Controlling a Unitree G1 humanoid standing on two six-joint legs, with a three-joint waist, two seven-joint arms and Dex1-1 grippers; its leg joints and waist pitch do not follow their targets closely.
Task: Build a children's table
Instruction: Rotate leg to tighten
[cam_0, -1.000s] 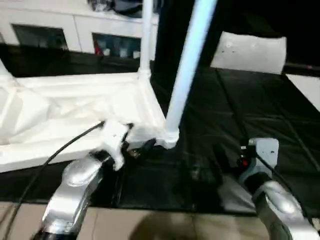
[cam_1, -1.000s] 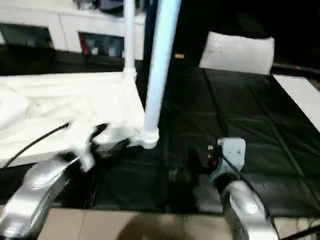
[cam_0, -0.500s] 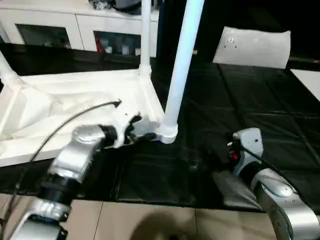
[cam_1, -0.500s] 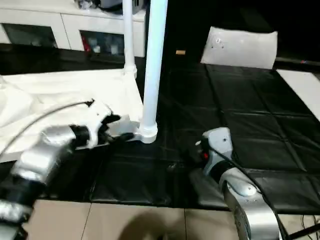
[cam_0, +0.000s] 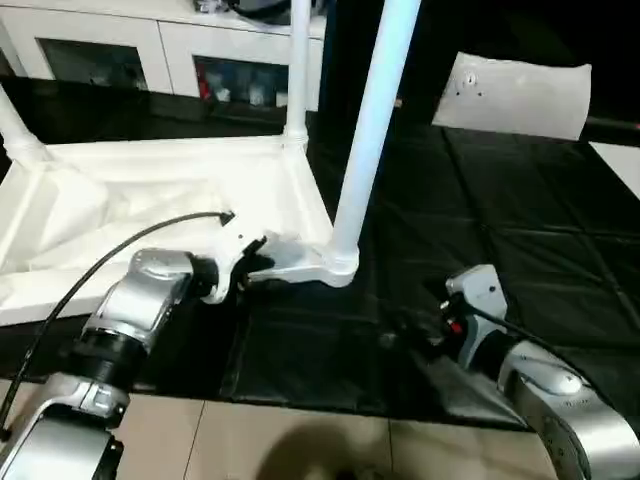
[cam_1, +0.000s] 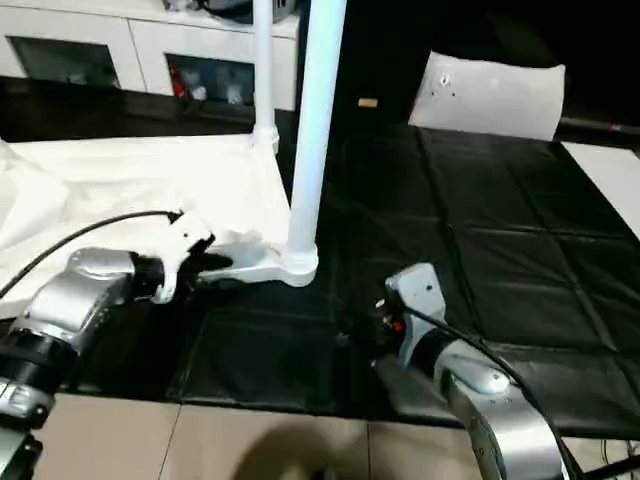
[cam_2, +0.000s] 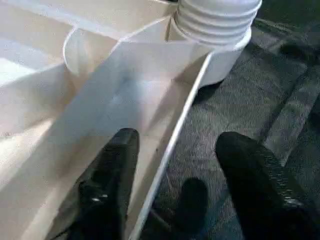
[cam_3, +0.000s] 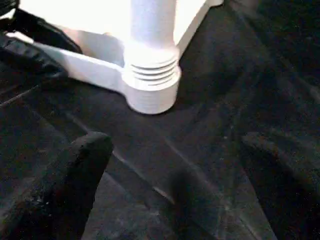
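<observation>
The children's table (cam_0: 170, 215) lies inverted on the black mat (cam_0: 520, 230); legs stand in its corner sockets, the nearest leg (cam_0: 368, 130) at 12 o'clock. Left gripper (cam_2: 172, 165): jaws wide, straddling the table's rim beside that socket, not closed on it. Right gripper (cam_3: 175, 185): jaws wide, empty, over mat at 5 o'clock, apart from the socket (cam_3: 150, 85).

the near leg (cam_0: 365, 130) runs off the top edge; beyond the left gripper's fingers (cam_2: 107, 185), the tabletop's (cam_0: 150, 200) far end is cut off.
</observation>
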